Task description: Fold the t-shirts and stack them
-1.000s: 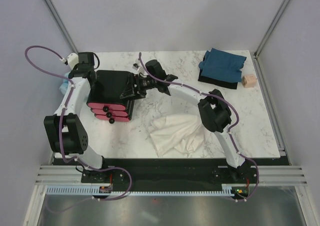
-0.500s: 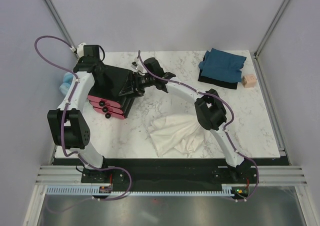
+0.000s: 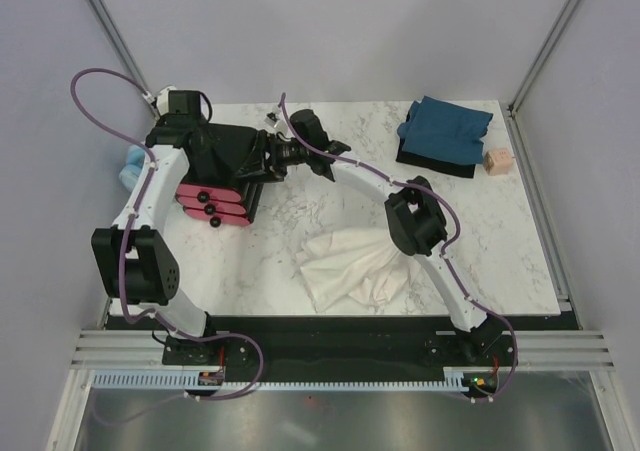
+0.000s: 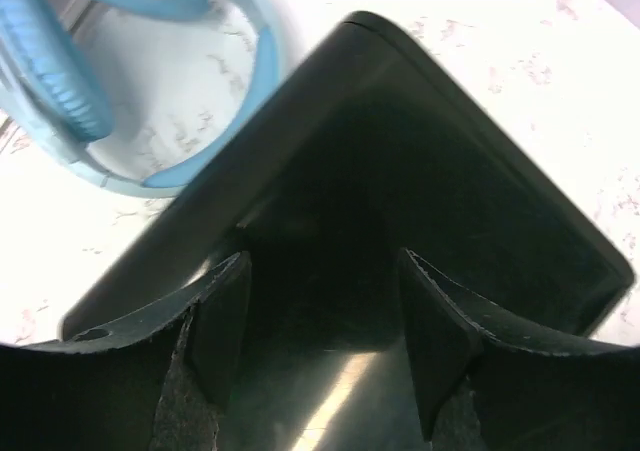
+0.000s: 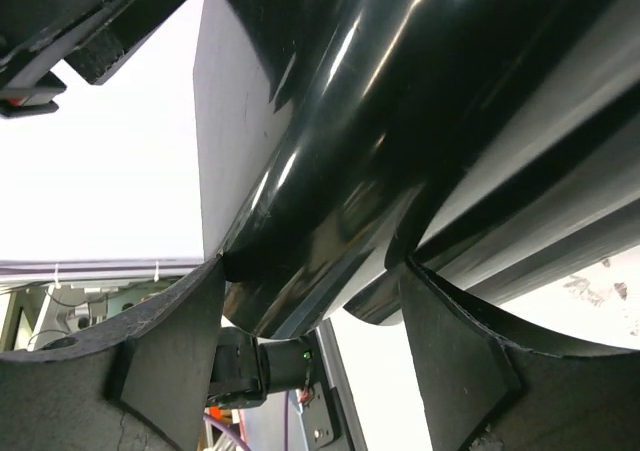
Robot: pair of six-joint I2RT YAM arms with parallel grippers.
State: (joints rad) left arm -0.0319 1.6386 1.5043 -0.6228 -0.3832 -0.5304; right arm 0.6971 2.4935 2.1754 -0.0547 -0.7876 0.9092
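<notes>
The cream-white t-shirt (image 3: 350,264) lies crumpled near the table's front middle. At the back right, the teal-blue t-shirt (image 3: 446,126) sits folded on a flat black thing. Neither gripper is near the shirts; both are at the black box with pink drawers (image 3: 218,171) on the left. My left gripper (image 3: 195,141) hovers over the box's far left top (image 4: 420,151), and the left wrist view shows this gripper (image 4: 320,271) open with nothing between its fingers. My right gripper (image 3: 268,161) is at the box's right side; seen from its own wrist, the gripper (image 5: 315,271) has both fingers against the box edge (image 5: 330,121).
A pale blue padded ring (image 3: 130,166) lies at the table's left edge just left of the box, and it shows close to the box corner (image 4: 70,81) in the left wrist view. A small wooden block (image 3: 497,161) sits by the teal shirt. Walls close in three sides.
The black box has slid toward the back left and turned, with both arms moving along. My left jaws have spread wider. The shirts have not moved.
</notes>
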